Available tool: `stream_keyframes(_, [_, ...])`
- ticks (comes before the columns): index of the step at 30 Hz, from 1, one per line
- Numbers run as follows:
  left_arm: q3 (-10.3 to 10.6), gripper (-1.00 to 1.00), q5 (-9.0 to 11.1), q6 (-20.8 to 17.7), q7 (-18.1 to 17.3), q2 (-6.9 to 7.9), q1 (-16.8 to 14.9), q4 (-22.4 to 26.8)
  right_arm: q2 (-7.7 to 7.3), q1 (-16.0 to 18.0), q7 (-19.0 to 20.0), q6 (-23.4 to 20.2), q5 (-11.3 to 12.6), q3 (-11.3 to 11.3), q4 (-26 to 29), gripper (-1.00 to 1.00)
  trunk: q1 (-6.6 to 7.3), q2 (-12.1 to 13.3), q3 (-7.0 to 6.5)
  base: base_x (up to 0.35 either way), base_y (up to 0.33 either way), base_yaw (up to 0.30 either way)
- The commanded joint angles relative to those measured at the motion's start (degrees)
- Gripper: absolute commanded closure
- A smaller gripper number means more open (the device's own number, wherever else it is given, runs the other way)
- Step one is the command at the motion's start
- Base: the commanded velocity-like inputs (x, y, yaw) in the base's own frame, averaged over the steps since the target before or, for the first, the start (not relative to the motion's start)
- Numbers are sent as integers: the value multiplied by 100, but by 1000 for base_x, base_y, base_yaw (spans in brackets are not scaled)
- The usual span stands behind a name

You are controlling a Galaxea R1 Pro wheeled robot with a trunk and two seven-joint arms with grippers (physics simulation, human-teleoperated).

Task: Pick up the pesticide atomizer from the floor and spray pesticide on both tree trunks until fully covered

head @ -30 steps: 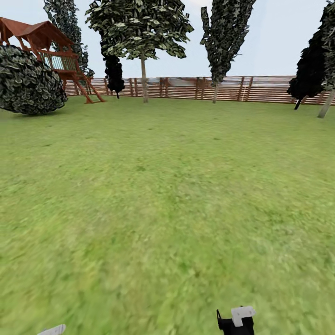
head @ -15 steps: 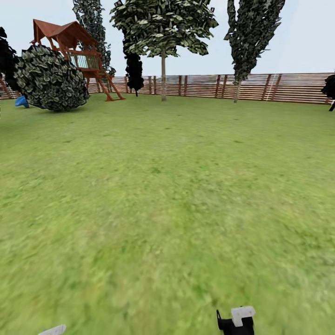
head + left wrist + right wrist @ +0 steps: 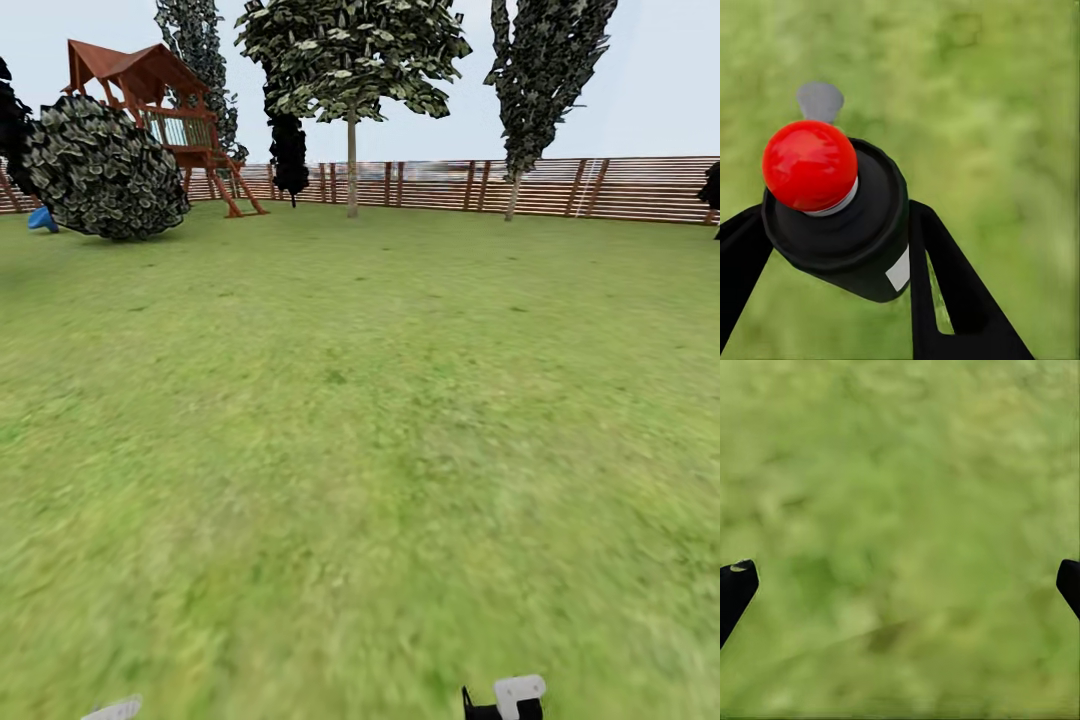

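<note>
The left gripper points down at the lawn, its black fingers closed on the sides of the pesticide atomizer, a black can with a red round cap that sits between them. The head view shows, from left to right, a round bush, a wooden play tower, a tree with a slim pale trunk, and the slatted fence, all far off. The right gripper also faces the grass, its fingers spread wide with nothing between them.
</note>
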State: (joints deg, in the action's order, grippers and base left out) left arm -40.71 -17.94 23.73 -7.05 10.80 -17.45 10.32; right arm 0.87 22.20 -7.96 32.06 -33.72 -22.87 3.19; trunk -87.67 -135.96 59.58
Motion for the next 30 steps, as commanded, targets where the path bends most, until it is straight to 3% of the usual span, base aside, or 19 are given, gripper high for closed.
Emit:
stream_keyframes(1, [-51,100,-34,17,-33,1,-4,-4,1,-11,-37,-25,-59,-24,-89,-100,-2,-2,5,338,0,0])
stream_keyframes(30, [-51,100,-41,17,-42,18,-3,-1,0,-251,-37,-68,-56,-22,-170,-100,-2,-2,5,338,0,-17])
